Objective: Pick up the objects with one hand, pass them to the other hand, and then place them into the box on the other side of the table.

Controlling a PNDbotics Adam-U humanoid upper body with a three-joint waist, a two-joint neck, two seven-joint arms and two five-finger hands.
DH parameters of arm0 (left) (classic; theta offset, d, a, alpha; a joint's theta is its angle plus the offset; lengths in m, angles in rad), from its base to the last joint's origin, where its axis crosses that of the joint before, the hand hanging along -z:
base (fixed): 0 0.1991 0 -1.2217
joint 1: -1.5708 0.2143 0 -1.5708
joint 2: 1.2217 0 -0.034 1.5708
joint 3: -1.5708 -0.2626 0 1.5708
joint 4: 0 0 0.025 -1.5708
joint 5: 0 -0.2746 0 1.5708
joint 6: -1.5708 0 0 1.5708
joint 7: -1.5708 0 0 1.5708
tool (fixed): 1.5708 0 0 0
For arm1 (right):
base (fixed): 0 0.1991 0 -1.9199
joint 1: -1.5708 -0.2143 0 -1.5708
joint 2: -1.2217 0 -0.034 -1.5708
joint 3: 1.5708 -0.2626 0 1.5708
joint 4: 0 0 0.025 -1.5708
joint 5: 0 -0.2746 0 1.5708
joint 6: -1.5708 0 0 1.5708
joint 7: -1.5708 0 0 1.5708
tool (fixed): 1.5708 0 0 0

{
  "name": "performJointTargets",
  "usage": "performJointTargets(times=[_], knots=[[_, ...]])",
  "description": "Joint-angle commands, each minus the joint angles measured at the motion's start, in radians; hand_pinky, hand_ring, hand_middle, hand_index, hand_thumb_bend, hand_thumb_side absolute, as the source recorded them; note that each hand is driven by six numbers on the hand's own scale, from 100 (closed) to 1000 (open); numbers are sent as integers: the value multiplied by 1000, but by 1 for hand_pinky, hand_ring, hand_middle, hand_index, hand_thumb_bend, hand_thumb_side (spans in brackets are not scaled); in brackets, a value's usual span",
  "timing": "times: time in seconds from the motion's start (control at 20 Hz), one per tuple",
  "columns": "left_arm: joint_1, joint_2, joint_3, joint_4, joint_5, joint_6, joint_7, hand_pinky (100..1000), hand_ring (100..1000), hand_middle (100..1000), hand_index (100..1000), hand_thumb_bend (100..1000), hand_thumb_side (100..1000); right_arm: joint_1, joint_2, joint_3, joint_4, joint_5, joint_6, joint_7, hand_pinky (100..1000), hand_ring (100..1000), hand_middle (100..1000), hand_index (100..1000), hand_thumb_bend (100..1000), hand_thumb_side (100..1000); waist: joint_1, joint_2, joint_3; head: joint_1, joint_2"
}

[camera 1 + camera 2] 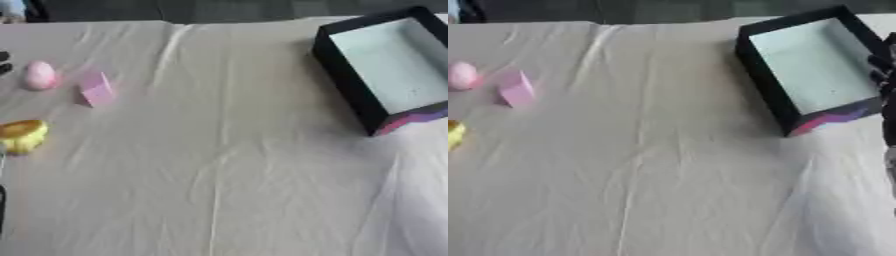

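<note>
I have the pink egg [39, 75], pink block [95, 89] and yellow piece [22, 135] lying on the counter [227, 165] at my left, for the left hand [4, 62]. The box [350, 82] sits open far right, so each needs passing across. Both hands barely show, the right hand [883, 75] beside the box; I cannot tell their fingers.

A pink egg [39, 75], pink block [95, 88] and yellow object [23, 135] lie left; black-walled box [348, 80] sits right.
</note>
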Motion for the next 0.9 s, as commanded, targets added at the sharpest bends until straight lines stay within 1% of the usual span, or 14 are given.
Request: performJointTargets(times=[0.05,0.3,0.45,0.6,0.7,0.8,0.9], knots=[[-29,91,-9,9,-8,-8,-2,749,704,722,842,375,653,-14,-24,-10,-15,-1,-3,-3,1000,946,1000,1000,100,856,2,-13,-2,-3,0],[-93,222,-53,92,-18,-9,-30,750,710,726,847,373,638,-13,-26,-6,-14,2,-1,2,1000,946,1000,1000,100,859,6,-15,-6,2,1],[-147,309,-99,171,-63,-2,-92,755,721,737,858,388,626,-12,-27,-3,-12,4,1,4,1000,946,1000,1000,100,860,9,-17,-10,6,-1],[-204,389,-149,241,-158,-1,-188,767,743,754,870,427,602,-10,-29,0,-10,6,3,8,1000,946,1000,1000,100,862,12,-19,-13,4,-4],[-242,432,-183,284,-232,-2,-269,778,760,766,876,453,587,-10,-30,3,-10,8,4,10,1000,946,1000,1000,100,861,14,-20,-16,8,-5],[-279,461,-208,328,-300,-10,-358,790,774,778,881,483,565,-11,-30,4,-10,8,4,12,1000,945,1000,1000,100,861,15,-21,-18,24,-7],[-313,480,-224,365,-357,-29,-430,806,790,791,885,537,539,-10,-30,4,-10,9,4,13,1000,946,1000,1000,100,862,17,-22,-20,44,-8]])
